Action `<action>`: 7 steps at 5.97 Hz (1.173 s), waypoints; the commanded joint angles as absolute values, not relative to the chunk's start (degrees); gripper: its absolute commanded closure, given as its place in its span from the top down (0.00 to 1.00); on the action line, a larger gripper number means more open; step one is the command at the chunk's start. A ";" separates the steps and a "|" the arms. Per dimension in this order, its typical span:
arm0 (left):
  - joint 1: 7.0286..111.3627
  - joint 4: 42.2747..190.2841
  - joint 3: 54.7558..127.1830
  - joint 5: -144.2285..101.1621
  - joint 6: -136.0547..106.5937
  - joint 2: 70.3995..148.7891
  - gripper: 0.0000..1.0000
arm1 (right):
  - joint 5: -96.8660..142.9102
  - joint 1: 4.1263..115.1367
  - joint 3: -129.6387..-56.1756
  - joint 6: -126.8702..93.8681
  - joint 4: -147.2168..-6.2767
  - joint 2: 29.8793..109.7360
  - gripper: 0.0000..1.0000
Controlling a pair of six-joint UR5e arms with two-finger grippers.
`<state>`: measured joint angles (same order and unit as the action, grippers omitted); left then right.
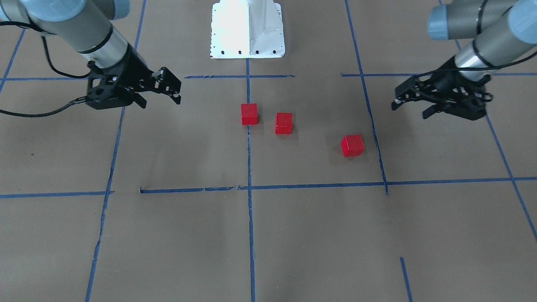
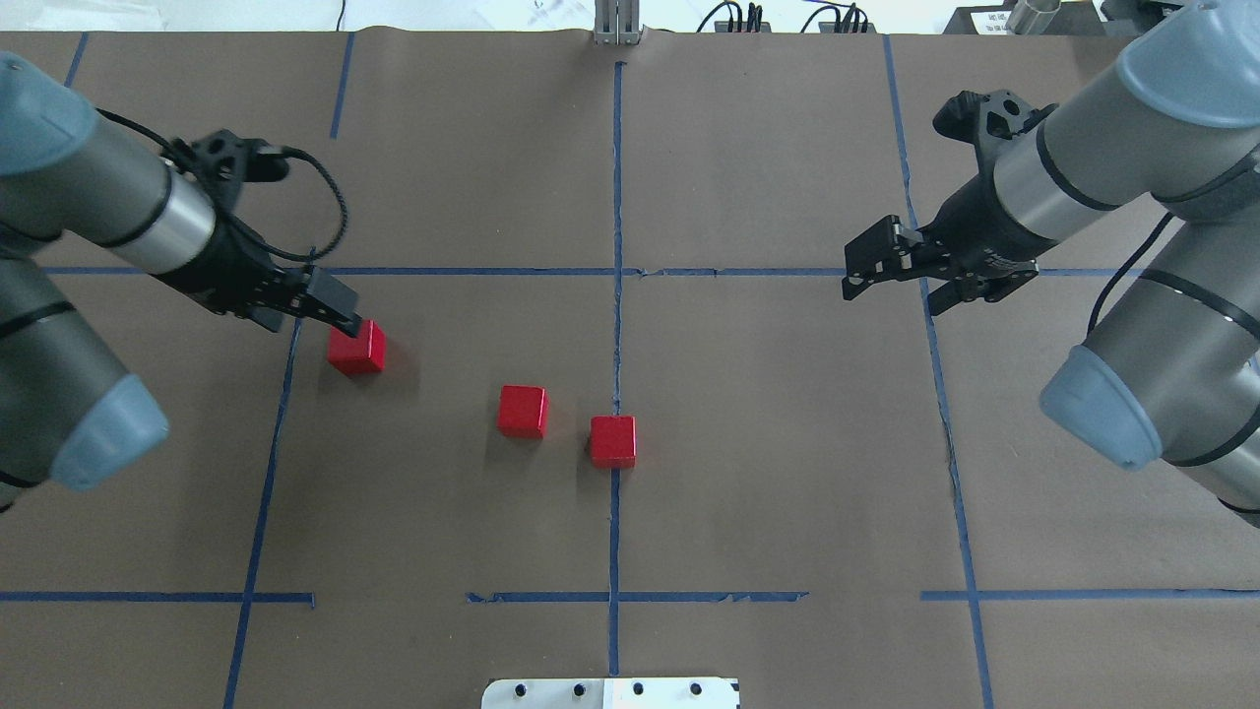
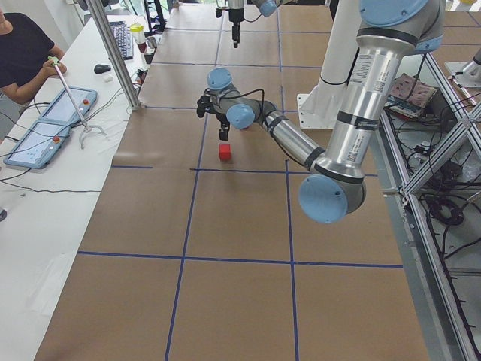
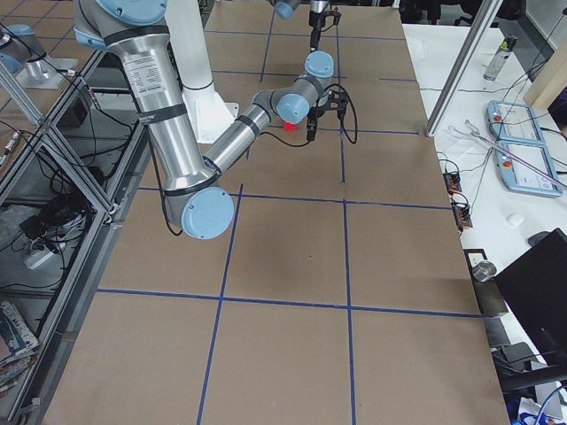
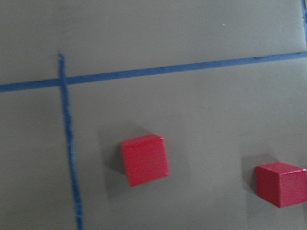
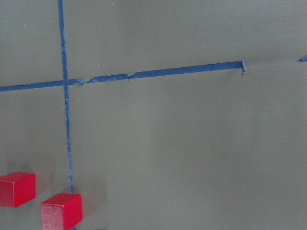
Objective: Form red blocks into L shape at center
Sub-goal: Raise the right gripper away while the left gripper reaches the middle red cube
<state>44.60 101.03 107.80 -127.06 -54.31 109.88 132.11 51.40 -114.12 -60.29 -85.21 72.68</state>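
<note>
Three red blocks lie on the brown table. In the overhead view, one (image 2: pixel 356 348) is at the left, one (image 2: pixel 522 411) is in the middle, and one (image 2: pixel 613 441) is on the blue centre line. In the front view they show as well (image 1: pixel 352 145) (image 1: pixel 283 123) (image 1: pixel 249 114). My left gripper (image 2: pixel 310 317) is open and empty. It hovers just behind and above the leftmost block without touching it. The left wrist view shows that block (image 5: pixel 145 159) below. My right gripper (image 2: pixel 894 292) is open and empty, far to the right of the blocks.
Blue tape lines (image 2: pixel 616 246) divide the brown paper into large cells. The robot's white base (image 1: pixel 247 29) stands at the table's near edge. An operator (image 3: pixel 22 53) sits at the side table in the left exterior view.
</note>
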 commanded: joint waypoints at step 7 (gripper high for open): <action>27.16 100.19 94.13 -106.96 -74.88 124.89 1.00 | 132.89 54.23 -114.79 -53.61 -85.17 78.22 1.00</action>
